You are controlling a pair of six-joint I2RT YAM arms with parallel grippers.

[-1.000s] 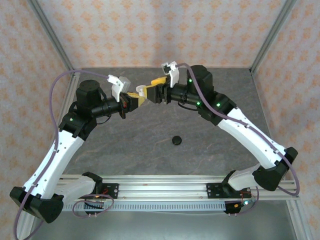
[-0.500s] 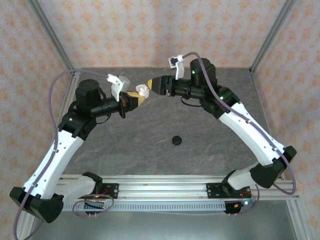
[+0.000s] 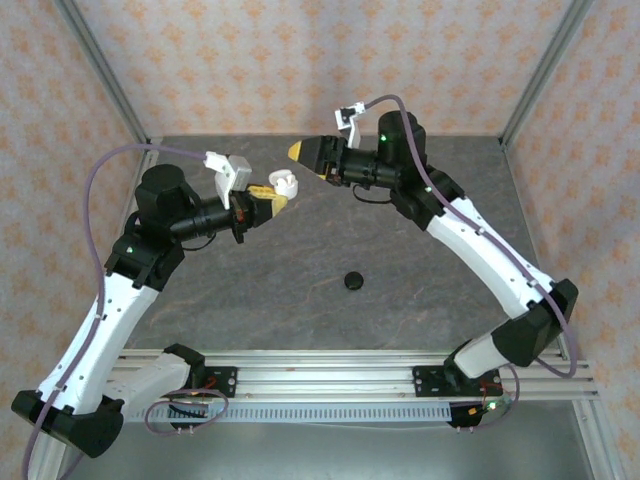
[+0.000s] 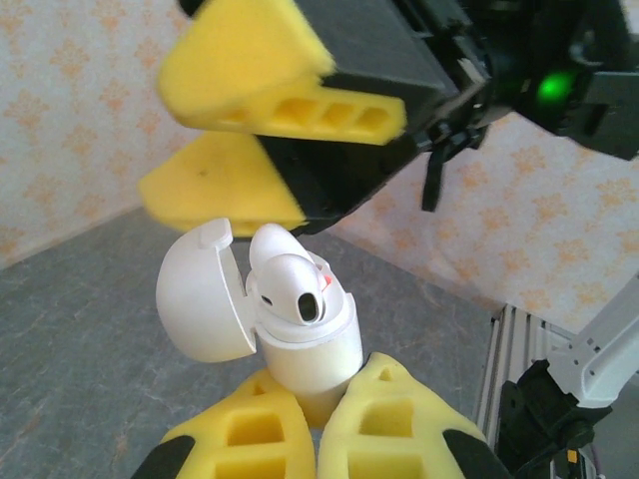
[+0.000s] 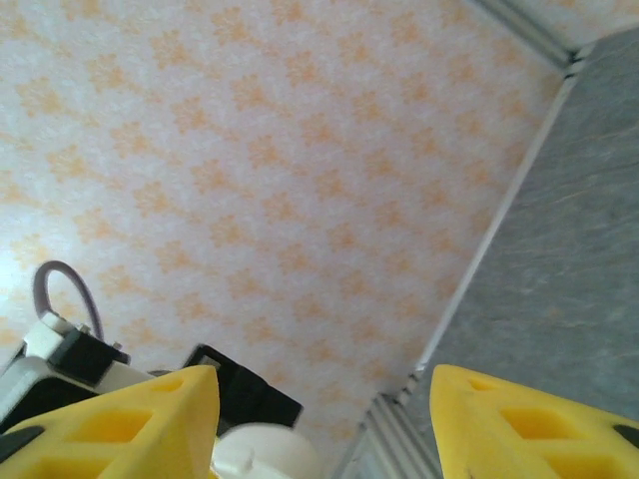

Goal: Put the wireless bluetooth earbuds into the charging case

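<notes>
Change: the right fingers (image 3: 300, 152) have drawn off the charging case (image 3: 285, 183) and back toward the far edge of the counter (image 3: 250, 290); a second ago they were open beside it. The left arm has shifted slightly toward the left edge, while the case has hardly moved.
Black round object: a small black round object (image 3: 352, 280) lies flat on the counter, about midway between the left and right edges and nearer the near edge than the far one. It is well apart from both sets of fingers. Whether it is a case or an earbud I cannot tell.
Left fingers: the left fingers (image 3: 268, 204) are clamped on the lower body of the charging case, one on each side, holding it in the air over the far half of the counter.
Charging case: white and upright, with its lid (image 4: 200, 299) hinged open to the left in the left wrist view.
White earbuds: two white earbuds sit in the case's mouth, their rounded heads standing above the rim.
Right fingers: spread wide apart, gripping nothing, just above and beyond the case and not touching it.
Far wall: an orange-patterned wall (image 3: 300, 60) rises behind the far edge.
</notes>
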